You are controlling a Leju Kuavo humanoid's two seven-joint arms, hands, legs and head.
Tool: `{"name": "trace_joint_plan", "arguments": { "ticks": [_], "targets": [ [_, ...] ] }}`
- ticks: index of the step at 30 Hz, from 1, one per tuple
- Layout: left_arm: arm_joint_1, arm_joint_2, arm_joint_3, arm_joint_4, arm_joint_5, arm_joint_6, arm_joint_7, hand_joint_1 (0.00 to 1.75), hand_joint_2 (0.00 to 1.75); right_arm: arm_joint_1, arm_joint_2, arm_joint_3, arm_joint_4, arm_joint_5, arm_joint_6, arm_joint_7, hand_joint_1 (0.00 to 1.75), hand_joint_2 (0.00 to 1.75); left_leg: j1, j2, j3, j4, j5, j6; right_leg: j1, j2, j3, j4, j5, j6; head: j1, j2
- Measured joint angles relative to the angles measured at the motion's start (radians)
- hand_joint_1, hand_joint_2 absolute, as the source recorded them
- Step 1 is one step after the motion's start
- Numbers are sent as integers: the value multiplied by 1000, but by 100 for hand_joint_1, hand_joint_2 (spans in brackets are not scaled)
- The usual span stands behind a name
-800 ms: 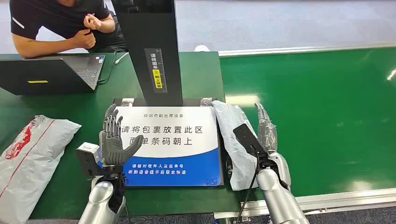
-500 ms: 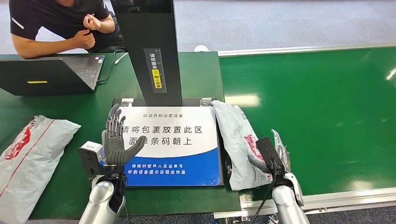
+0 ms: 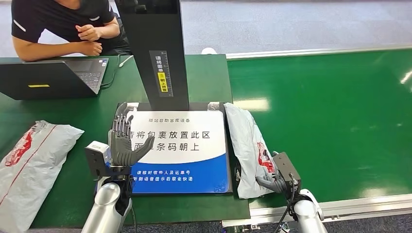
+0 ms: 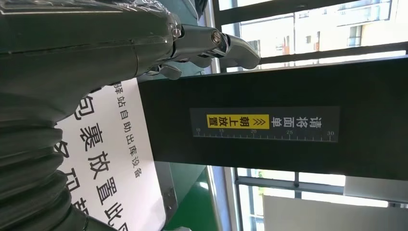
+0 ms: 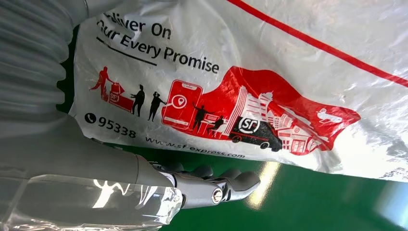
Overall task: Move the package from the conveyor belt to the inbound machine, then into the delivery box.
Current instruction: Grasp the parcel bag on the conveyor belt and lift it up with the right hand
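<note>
Right hand (image 3: 278, 183): fingers (image 5: 226, 185) are seen released, curled loosely, nothing grasped, apart from the package. The package (image 3: 248, 148), grey with red print, is laid just beyond the fingertips, partly on the conveyor belt (image 3: 335, 121) and against the inbound machine's white-and-blue placement plate (image 3: 194, 165). Left hand (image 3: 122, 145): fingers (image 3: 121, 124) are held spread and upright, released, over the plate's edge. The machine's black column (image 3: 153, 48) is seen ahead of them. A second package (image 3: 29, 160) is laid on the bench (image 3: 73, 194), well apart.
</note>
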Motion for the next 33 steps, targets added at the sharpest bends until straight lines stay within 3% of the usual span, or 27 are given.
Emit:
{"name": "trace_joint_plan", "arguments": {
  "ticks": [8, 12, 18, 33],
  "targets": [
    [-4, -1, 0, 8, -2, -1, 0, 0, 175, -25, -11, -20, 55, -19, 35, -21, 0, 175, 0, 1, 8, 0, 0, 0, 0, 1, 7, -1, 0, 0, 0, 0],
    [-5, -1, 0, 12, -1, -6, 1, 0, 175, -35, -18, -29, 89, -59, 92, -63, 170, 175, 0, 2, 11, 0, 0, 0, 0, 1, 10, -1, 0, 0, 0, 0],
    [-5, -1, 0, 17, 5, -11, 1, 0, 175, -49, -32, -47, 165, -130, 193, -159, 175, 175, 0, 2, 11, 0, 0, 0, 0, 2, 11, -1, 0, -1, 0, 0],
    [-4, -1, 1, 18, 12, -22, 6, 0, 175, -52, -33, -9, 184, -129, 192, -135, 175, 175, 2, 2, 11, -1, -3, -4, 3, 2, 10, 0, -3, -4, 0, 0]
  ]
}}
